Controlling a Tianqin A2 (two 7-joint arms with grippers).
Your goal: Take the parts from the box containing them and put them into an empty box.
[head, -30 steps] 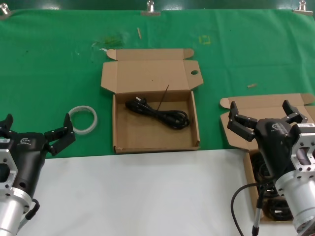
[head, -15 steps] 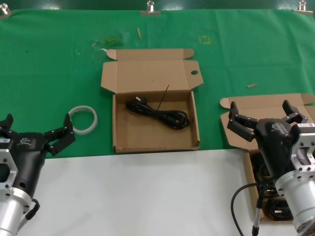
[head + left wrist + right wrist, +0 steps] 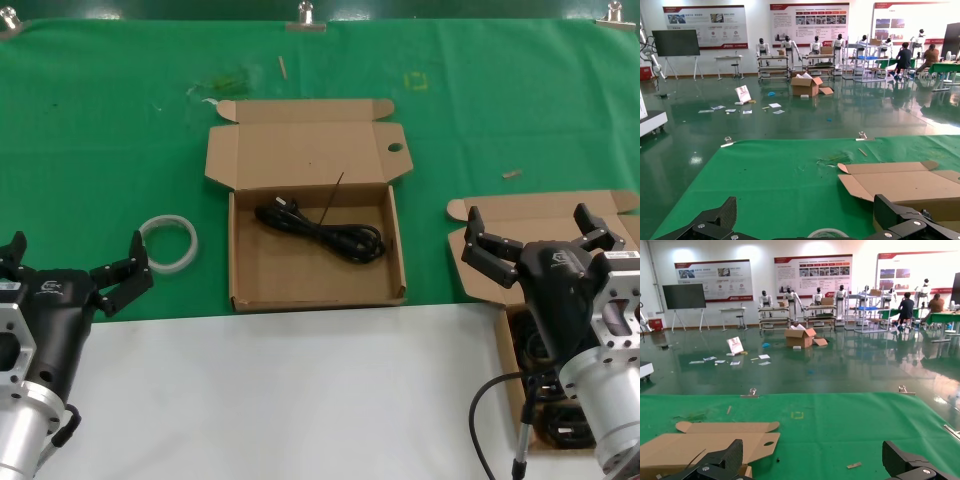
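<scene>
The box with a round hole in its lid flap (image 3: 300, 150) lies open at the table's middle with one black cable bundle (image 3: 320, 232) in it. Its lid also shows in the right wrist view (image 3: 700, 442) and the left wrist view (image 3: 905, 182). The second box (image 3: 610, 203) lies open at the near right, mostly hidden under my right arm, with black cables (image 3: 558, 428) showing inside. My right gripper (image 3: 530, 228) hangs open and empty above that box, its jaws wide in its own wrist view (image 3: 812, 462). My left gripper (image 3: 75, 258) is open and empty at the near left (image 3: 807, 222).
A white translucent ring (image 3: 168, 243) lies on the green cloth (image 3: 100, 130) just ahead of my left gripper and shows in the left wrist view (image 3: 827, 233). A small beige scrap (image 3: 511, 173) lies right of the middle box. White table surface (image 3: 290, 400) runs along the near edge.
</scene>
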